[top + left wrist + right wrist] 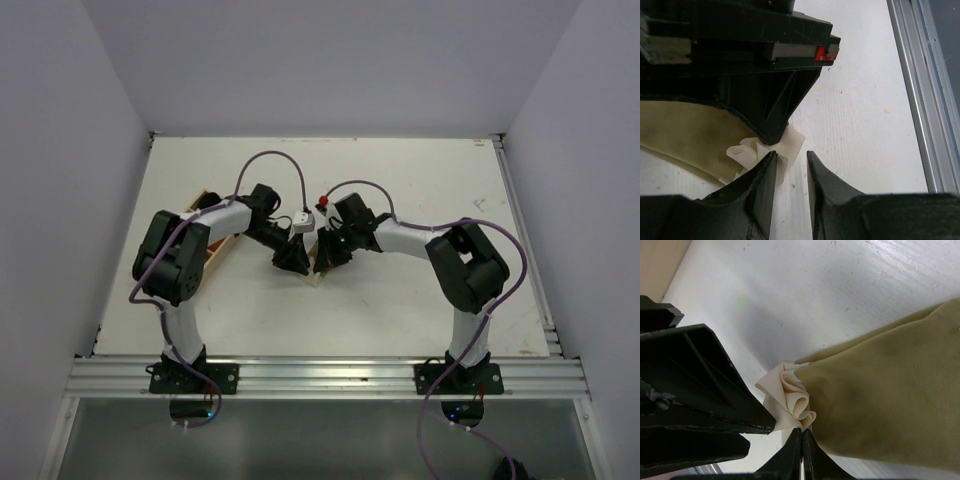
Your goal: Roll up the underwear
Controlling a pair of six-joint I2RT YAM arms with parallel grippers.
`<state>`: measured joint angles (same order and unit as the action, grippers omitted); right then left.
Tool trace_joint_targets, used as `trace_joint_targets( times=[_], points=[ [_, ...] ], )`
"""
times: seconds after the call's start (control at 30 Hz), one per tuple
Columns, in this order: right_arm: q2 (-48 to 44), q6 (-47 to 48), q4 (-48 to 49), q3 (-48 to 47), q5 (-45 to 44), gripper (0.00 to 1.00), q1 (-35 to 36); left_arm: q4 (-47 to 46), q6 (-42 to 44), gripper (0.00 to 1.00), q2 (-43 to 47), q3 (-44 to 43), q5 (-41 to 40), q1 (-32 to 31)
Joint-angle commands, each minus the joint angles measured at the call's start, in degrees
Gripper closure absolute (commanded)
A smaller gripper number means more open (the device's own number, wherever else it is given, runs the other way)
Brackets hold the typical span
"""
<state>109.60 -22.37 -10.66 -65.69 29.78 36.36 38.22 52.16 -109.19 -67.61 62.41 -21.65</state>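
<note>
The underwear (890, 390) lies on the white table, olive-khaki side up, with its cream edge bunched into small folds (797, 400). My right gripper (801, 432) is shut on that bunched cream edge. My left gripper (791, 155) is open just beside it; its left finger (762, 180) touches the cream folds (790, 142) and part of them shows between the fingers. In the top view both grippers, left (293, 258) and right (330, 255), meet at the table's middle and hide most of the underwear (318, 272).
A shallow wooden tray (215, 255) sits at the left under the left arm. An aluminium rail (525, 240) runs along the table's front edge, also seen as the rail (925, 100) in the left wrist view. White walls enclose the table.
</note>
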Motion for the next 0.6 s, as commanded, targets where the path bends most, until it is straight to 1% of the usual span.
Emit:
trace_joint_targets(
  times=[0.0,0.17,0.3,0.33,0.47,0.57],
  points=[
    [0.7,-0.2,1.1,-2.5,1.6,1.00,-0.3,-0.3,3.0,0.67,-0.4,-1.6,2.0,-0.3],
    [0.6,0.1,0.8,-2.4,1.9,1.00,-0.5,-1.6,0.8,0.84,-1.9,-3.5,-1.8,-0.3],
    [0.5,0.0,0.7,-2.4,2.1,1.00,-0.5,-3.2,-0.7,0.94,-3.4,-5.3,-2.9,-0.4],
    [0.5,0.1,0.7,-2.4,2.0,1.00,-0.6,-3.2,-0.7,1.00,-3.6,-5.9,-3.1,-0.4],
    [0.4,0.0,0.7,-2.4,2.1,1.00,-0.8,-3.2,-0.9,1.00,-3.9,-6.2,-3.5,-0.3],
    [0.0,-0.1,0.9,-2.1,2.1,1.00,-0.9,-4.5,-2.6,1.00,-3.8,-5.9,-5.6,-0.2]
  ],
)
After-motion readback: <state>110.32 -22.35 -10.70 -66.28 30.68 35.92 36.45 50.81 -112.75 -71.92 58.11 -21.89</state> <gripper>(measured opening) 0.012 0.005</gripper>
